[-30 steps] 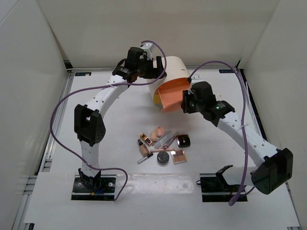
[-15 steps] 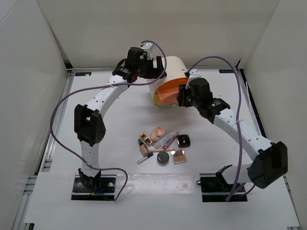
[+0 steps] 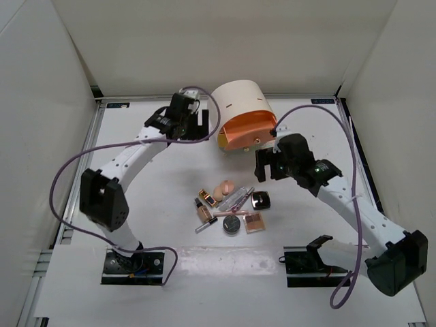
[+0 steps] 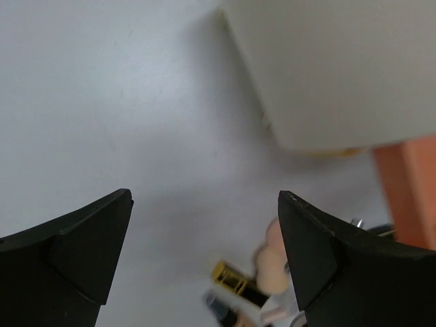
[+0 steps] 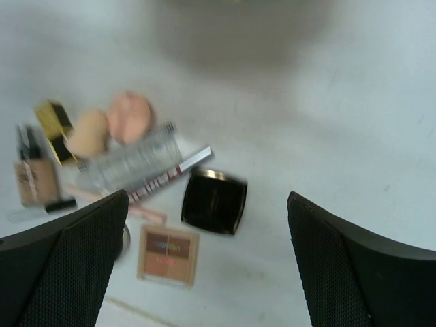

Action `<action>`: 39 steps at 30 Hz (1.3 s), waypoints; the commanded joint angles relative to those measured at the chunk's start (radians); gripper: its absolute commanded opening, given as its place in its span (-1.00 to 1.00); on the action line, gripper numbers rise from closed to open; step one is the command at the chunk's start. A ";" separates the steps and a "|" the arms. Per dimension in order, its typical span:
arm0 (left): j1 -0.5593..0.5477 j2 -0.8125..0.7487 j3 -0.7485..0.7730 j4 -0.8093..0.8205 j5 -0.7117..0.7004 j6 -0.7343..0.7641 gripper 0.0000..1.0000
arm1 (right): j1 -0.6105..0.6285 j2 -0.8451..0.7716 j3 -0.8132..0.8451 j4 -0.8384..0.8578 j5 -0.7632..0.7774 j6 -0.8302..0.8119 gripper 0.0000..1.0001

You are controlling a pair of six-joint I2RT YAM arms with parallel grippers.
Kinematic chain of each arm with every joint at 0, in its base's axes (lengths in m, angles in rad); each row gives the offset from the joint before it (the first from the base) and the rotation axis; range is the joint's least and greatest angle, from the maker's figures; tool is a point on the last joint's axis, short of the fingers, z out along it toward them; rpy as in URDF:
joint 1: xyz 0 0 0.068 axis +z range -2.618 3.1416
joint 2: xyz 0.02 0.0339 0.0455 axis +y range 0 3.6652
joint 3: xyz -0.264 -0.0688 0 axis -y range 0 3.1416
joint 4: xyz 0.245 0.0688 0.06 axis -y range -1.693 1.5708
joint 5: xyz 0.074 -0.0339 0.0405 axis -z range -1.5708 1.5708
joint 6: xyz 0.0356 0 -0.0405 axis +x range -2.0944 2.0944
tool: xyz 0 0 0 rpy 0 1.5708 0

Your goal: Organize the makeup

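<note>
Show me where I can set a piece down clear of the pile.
Bare table lies left of the makeup pile, out to the left arm, and right of the square compact toward the right arm. The strip between the box and the pile is partly under the right gripper. The pile itself is packed tight.

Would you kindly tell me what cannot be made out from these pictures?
Right wrist view: blur makes the print on the gloss tube and blush palette unreadable.
Left wrist view: the cream drawer box is cut off by the top and right edges.
Top view: the box's contents are hidden behind its orange front; the thin pencils are too small to count.
</note>
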 commanded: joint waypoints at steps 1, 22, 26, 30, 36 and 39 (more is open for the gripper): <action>-0.007 -0.197 -0.176 -0.064 -0.108 -0.075 0.97 | 0.007 0.016 -0.115 -0.070 -0.039 0.086 0.98; -0.132 -0.596 -0.844 -0.012 0.078 -0.342 0.97 | 0.099 0.235 -0.356 0.261 0.034 0.183 0.81; -0.146 -0.610 -0.844 -0.015 0.069 -0.351 0.97 | 0.104 0.257 -0.378 0.292 0.084 0.208 0.64; -0.148 -0.614 -0.833 -0.031 0.058 -0.350 0.97 | 0.130 0.269 -0.385 0.316 0.120 0.239 0.28; -0.146 -0.648 -0.827 -0.049 0.037 -0.342 0.97 | 0.173 0.205 -0.315 0.194 0.228 0.275 -0.45; -0.149 -0.660 -0.809 -0.052 0.020 -0.328 0.97 | 0.170 0.098 -0.238 0.059 0.280 0.263 -0.45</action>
